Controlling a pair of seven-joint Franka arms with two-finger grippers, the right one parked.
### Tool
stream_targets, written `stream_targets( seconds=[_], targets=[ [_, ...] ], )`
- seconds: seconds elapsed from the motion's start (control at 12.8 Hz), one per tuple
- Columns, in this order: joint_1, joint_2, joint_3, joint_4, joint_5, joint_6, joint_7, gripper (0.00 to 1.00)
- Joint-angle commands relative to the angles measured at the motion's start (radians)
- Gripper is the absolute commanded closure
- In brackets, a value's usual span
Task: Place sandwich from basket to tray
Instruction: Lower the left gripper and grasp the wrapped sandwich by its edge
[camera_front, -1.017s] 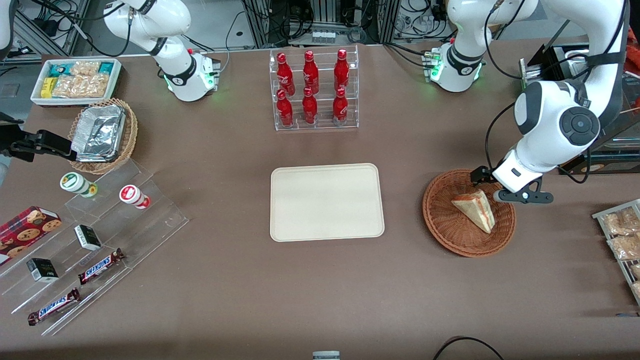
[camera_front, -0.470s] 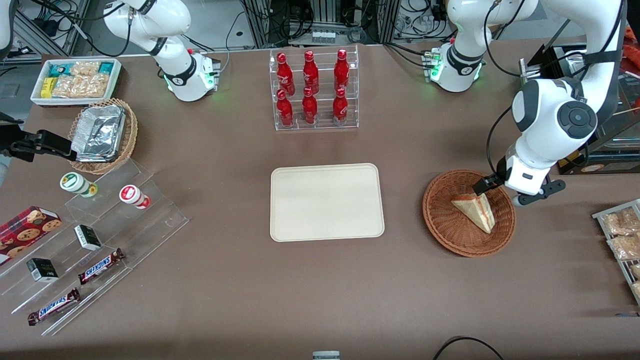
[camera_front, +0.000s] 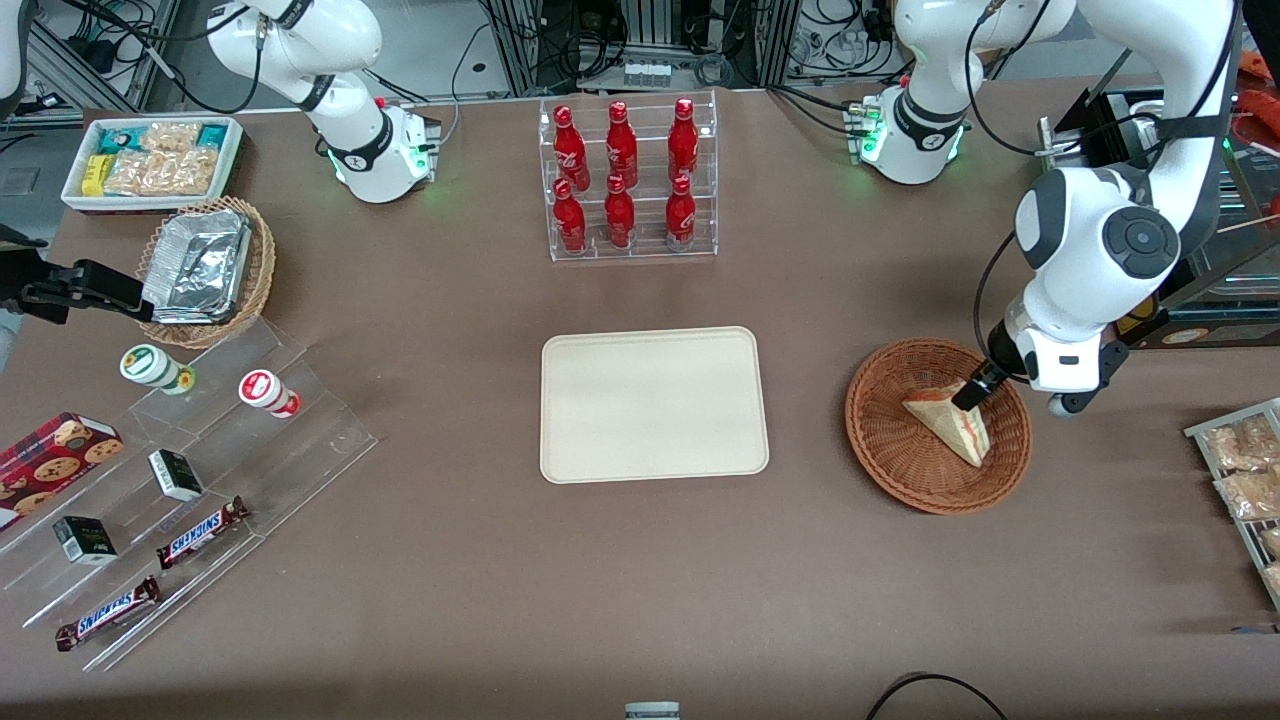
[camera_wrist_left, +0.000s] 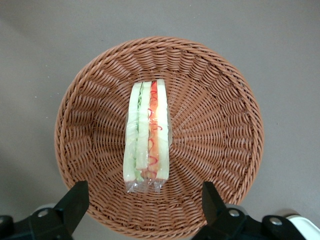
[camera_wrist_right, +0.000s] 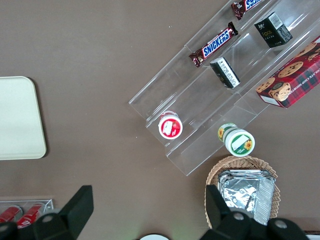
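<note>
Brown matting covers the whole table (camera_front: 460, 560), with cable-strewn racks of equipment along its farthest edge. Toward the working arm's end sits the round reddish-brown wicker basket (camera_front: 890, 450), and inside it lies the clear-wrapped sandwich (camera_front: 945, 425), a triangular wedge resting on the woven floor. In the left wrist view the sandwich (camera_wrist_left: 147, 137) shows its cut edge, with pale bread, green and red filling layers, and the basket (camera_wrist_left: 215, 125) rings it completely.

Above the basket hangs the left arm's gripper (camera_front: 975, 392), at the basket's edge nearest the arm and just over the sandwich's wide end. The wrist view shows its two dark fingers (camera_wrist_left: 72, 205) spread wide apart, one to each side of the sandwich's end, with nothing between them and no contact with the wrapper.

Near the table's middle lies the cream-beige tray (camera_front: 655, 403), flat and bare, well apart from the basket. Farther from the front camera than the tray stands a clear acrylic rack of red bottles (camera_front: 625, 180). Toward the parked arm's end are a lighter wicker basket of foil containers (camera_front: 205, 270), a white bin of snack packets (camera_front: 150, 160) and clear stepped shelves with Snickers bars (camera_front: 200, 530).
</note>
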Motion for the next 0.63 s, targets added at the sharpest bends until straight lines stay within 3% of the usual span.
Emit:
stream_targets(
  seconds=[0.0, 0.55],
  targets=[
    [0.01, 0.039, -0.006, -0.006, -0.009, 0.051, -0.025, 0.0],
    [0.024, 0.138, -0.006, 0.013, -0.016, 0.086, -0.024, 0.0]
  ],
)
